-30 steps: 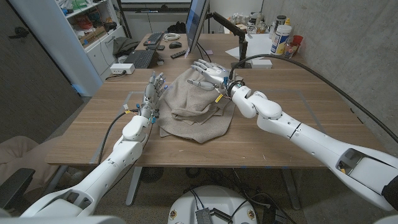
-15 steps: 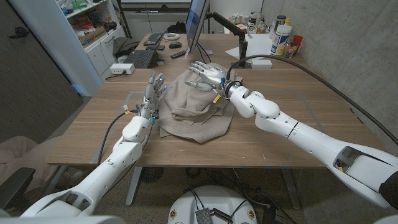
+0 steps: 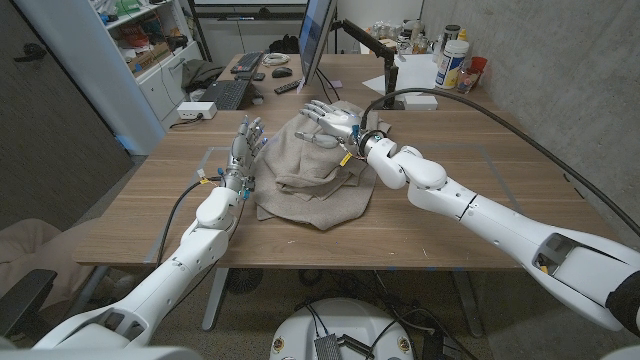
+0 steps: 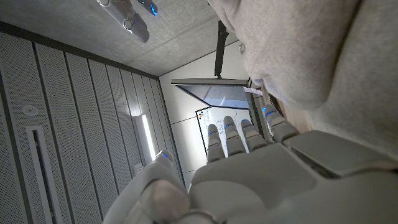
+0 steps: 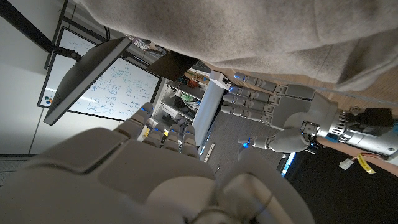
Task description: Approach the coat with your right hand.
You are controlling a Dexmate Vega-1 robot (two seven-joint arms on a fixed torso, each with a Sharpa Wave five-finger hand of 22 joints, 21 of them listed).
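Note:
A beige coat [image 3: 315, 175] lies crumpled in the middle of the wooden table [image 3: 460, 215]. My right hand [image 3: 332, 121] hovers over the coat's far part, fingers spread and holding nothing. My left hand [image 3: 245, 150] stands upright just beside the coat's left edge, fingers straight and apart. In the right wrist view the coat [image 5: 249, 34] hangs close beyond my right hand [image 5: 155, 168], and the left hand [image 5: 273, 109] shows across from it. The left wrist view has the coat [image 4: 311, 56] right next to my left hand [image 4: 249, 168].
A monitor [image 3: 316, 40] on an arm stands just behind the coat. Keyboards [image 3: 225, 95] and small devices lie on a desk further back left. Bottles [image 3: 452, 60] and a white box [image 3: 420, 100] sit at the back right. A black cable [image 3: 520, 130] runs along the table's right side.
My right hand has shifted a little to the left over the coat's far part. The left hand and the coat have stayed where they were.

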